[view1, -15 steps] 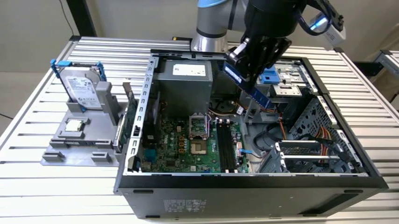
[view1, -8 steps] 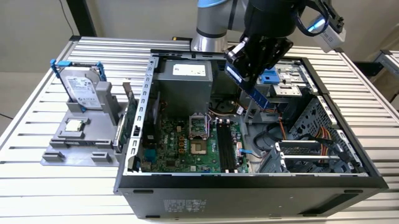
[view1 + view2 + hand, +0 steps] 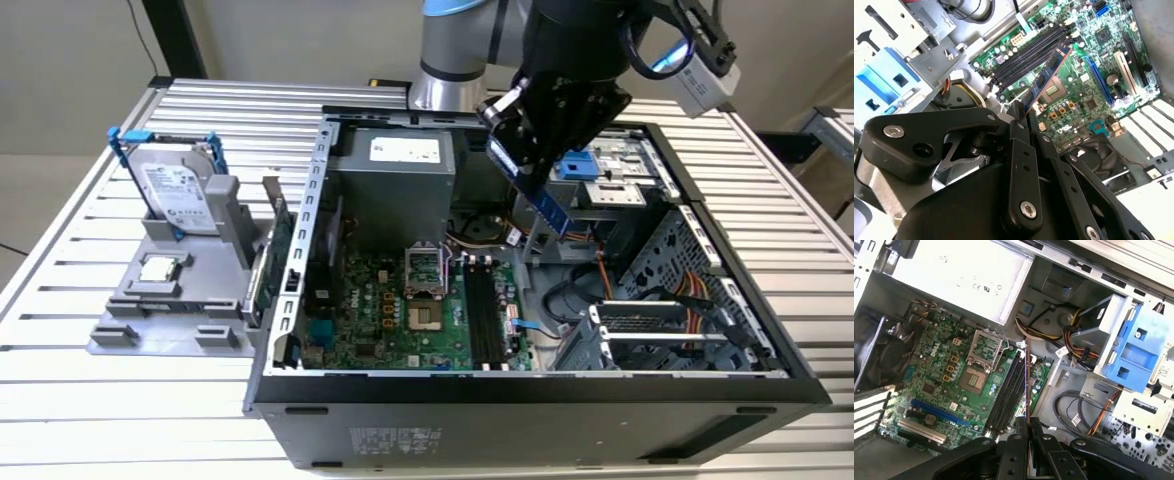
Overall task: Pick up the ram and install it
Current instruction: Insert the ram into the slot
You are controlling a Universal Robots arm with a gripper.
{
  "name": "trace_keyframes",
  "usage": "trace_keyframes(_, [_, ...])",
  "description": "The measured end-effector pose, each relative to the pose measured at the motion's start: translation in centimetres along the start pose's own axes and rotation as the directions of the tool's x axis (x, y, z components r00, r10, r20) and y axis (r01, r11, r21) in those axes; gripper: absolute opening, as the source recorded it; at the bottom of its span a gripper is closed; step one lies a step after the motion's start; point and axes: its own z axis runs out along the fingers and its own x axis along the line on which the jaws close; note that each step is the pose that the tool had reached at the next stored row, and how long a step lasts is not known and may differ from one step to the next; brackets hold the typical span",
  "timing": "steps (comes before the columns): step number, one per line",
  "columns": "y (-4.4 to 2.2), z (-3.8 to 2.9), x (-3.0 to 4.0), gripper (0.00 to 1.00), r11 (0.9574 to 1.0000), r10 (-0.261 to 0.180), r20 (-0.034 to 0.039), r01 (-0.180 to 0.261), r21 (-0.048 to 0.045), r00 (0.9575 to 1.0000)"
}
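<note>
The ram (image 3: 550, 208) is a long blue-green stick with black chips. It hangs tilted in the air over the open computer case (image 3: 534, 385), with my gripper (image 3: 523, 165) shut on its middle. In the second wrist view the ram (image 3: 1046, 77) sticks out from between the black fingertips (image 3: 1019, 122) towards the motherboard. In the first wrist view the ram (image 3: 1027, 385) shows edge-on above the gripper (image 3: 1027, 424). It lines up roughly with the black memory slots (image 3: 1006, 392), still well above them. The slots (image 3: 481, 315) lie on the green motherboard (image 3: 380, 310).
The grey power supply (image 3: 394, 165) and a blue drive bracket (image 3: 578, 165) stand close to the gripper inside the case. Cables (image 3: 654, 300) fill the case's right side. On the exterior view's left, a grey fixture (image 3: 167, 310) holds a hard drive (image 3: 174, 190) and a square silver processor (image 3: 160, 268).
</note>
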Motion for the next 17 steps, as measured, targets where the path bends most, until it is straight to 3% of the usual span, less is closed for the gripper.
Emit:
trace_keyframes(9, [0.0,0.03,0.0,0.0,0.9962,0.087,0.0015,-0.087,0.0011,0.9962])
trace_keyframes(17, [0.0,0.05,0.0,0.0,0.987,0.161,0.0029,-0.161,0.0019,0.987])
